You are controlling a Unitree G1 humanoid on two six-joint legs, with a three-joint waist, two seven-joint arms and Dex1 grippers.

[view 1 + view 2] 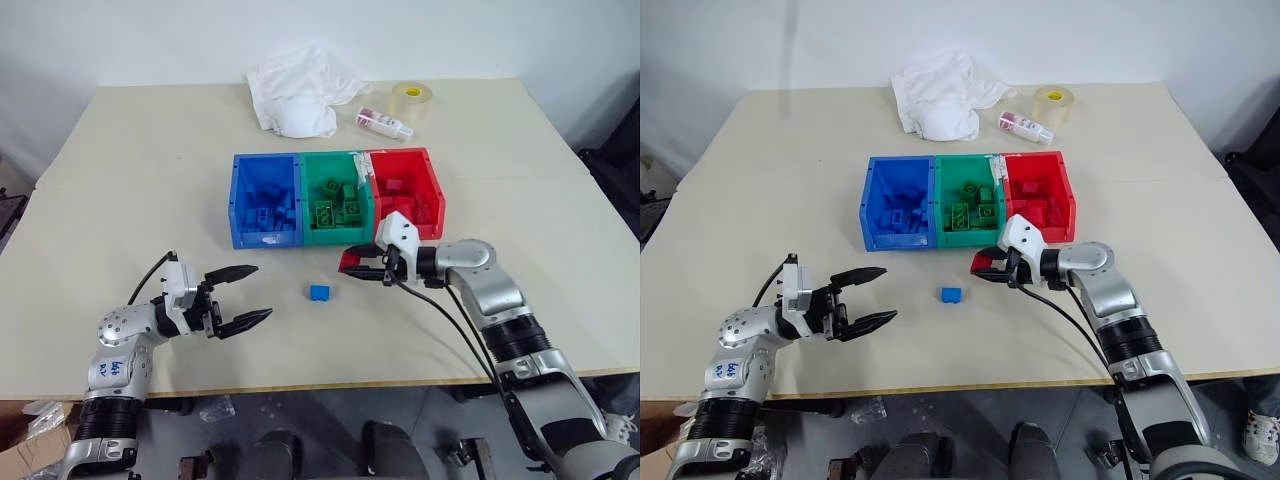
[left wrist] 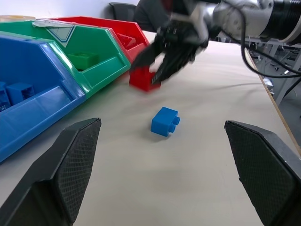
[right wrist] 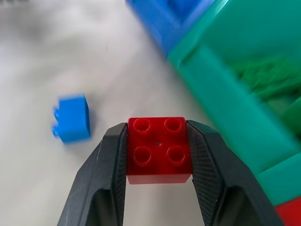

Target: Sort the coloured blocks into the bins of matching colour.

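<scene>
Red block [image 3: 159,149] clamped in right tool [image 3: 159,155]; left tool [image 1: 240,296] level, open.

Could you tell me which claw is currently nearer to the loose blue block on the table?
Right. The right claw, shut on a red block, is just beside the blue block; the open left claw sits farther off.

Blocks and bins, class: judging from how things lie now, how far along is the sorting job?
Mostly done: the blue bin, green bin and red bin each already hold bricks of their own colour. In hand: the right tool is shut on a red brick, in front of the bins. Left: that brick must go in, and one blue brick lies loose on the table. The left tool is open.
</scene>
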